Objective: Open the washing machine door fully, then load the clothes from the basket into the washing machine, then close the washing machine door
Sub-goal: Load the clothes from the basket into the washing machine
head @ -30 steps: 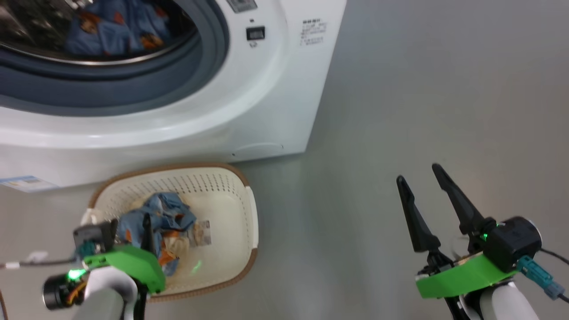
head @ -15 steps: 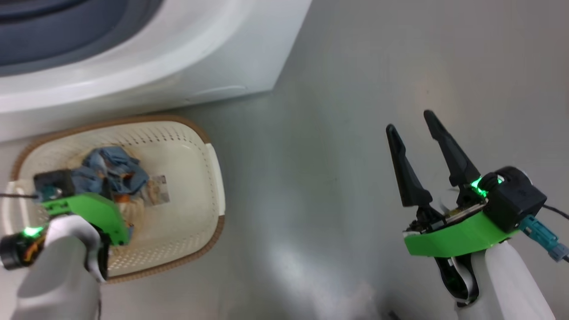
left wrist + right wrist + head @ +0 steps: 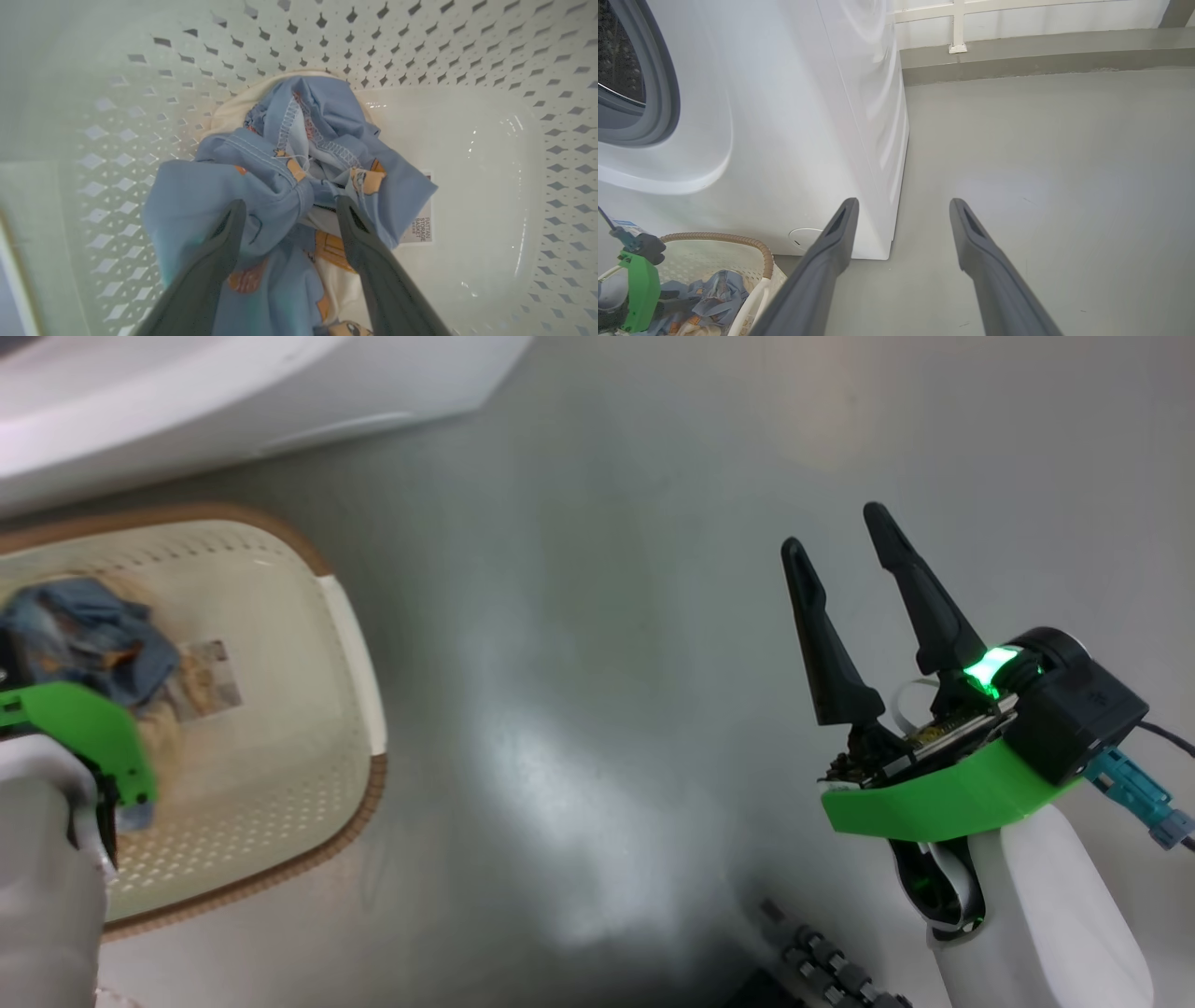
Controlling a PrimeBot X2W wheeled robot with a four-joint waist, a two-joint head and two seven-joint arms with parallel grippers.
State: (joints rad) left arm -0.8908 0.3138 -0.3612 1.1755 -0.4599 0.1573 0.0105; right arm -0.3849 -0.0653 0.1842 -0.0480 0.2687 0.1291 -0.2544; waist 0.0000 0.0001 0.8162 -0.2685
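Note:
The cream basket [image 3: 359, 616] stands on the floor before the white washing machine [image 3: 233, 383]. Crumpled light blue clothes [image 3: 303, 121] with orange prints lie in it. My left gripper [image 3: 289, 204] is down inside the basket [image 3: 490, 140], open, its fingertips still above the cloth. Its green wrist bracket [image 3: 84, 728] covers part of the clothes [image 3: 84, 635]. My right gripper [image 3: 834, 530] hangs open over bare floor, well to the right of the basket. The right wrist view shows the washing machine [image 3: 794, 116] with its grey gasket [image 3: 663, 93]. The washing machine door is out of view.
Grey floor [image 3: 607, 616] spreads to the right of the washer and basket. A low wall base [image 3: 1017, 51] runs behind. A dark ribbed part [image 3: 822, 961] shows at the bottom edge of the head view.
The head camera has tipped down and swung right, so the drum and most of the washer slid out of the picture. Both grippers stay open.

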